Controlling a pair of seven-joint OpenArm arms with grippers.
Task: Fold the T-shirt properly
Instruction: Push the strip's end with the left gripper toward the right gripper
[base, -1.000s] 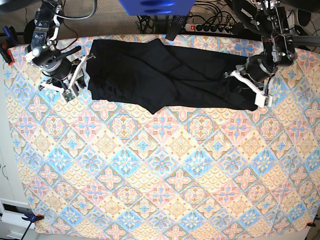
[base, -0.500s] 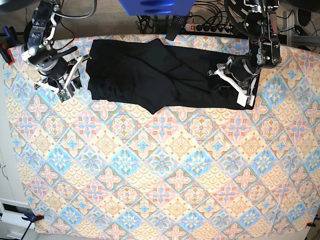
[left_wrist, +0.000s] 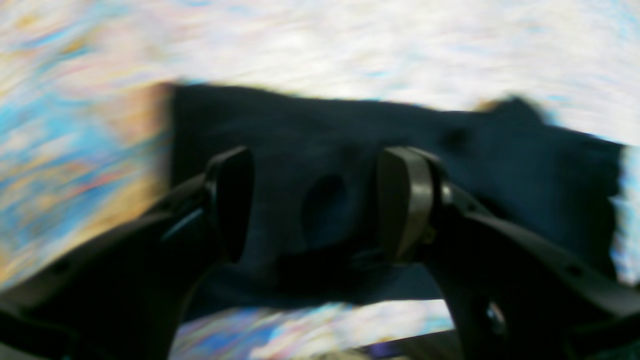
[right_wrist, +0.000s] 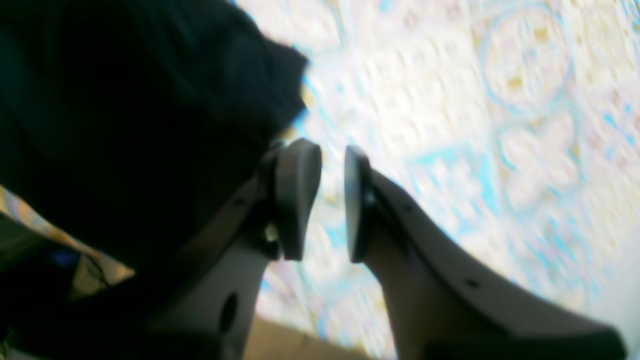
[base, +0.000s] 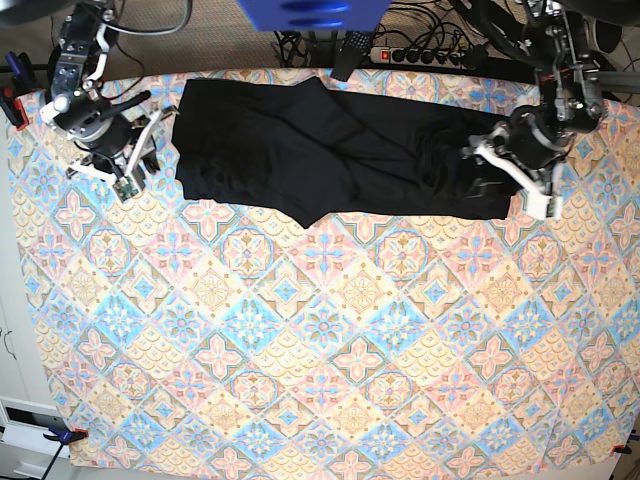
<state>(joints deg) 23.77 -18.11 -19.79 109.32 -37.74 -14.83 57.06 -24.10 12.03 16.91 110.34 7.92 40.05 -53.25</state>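
Gripper jaws of the left gripper (left_wrist: 315, 205) are spread wide and empty above one end of the plain black cotton T-shirt (base: 320, 150), laid as a long band along the far edge of the patterned desk (base: 320, 340). Beside the other end, the right gripper (right_wrist: 327, 205) is held narrowly parted, gripping nothing.

My T-shirt (base: 330, 155): soft matt black cloth, lightly creased. Tablecloth (base: 320, 350): printed patterned fabric, matt. My left gripper (left_wrist: 312, 205) matt dark plastic; right gripper (right_wrist: 332, 202) matt dark plastic.
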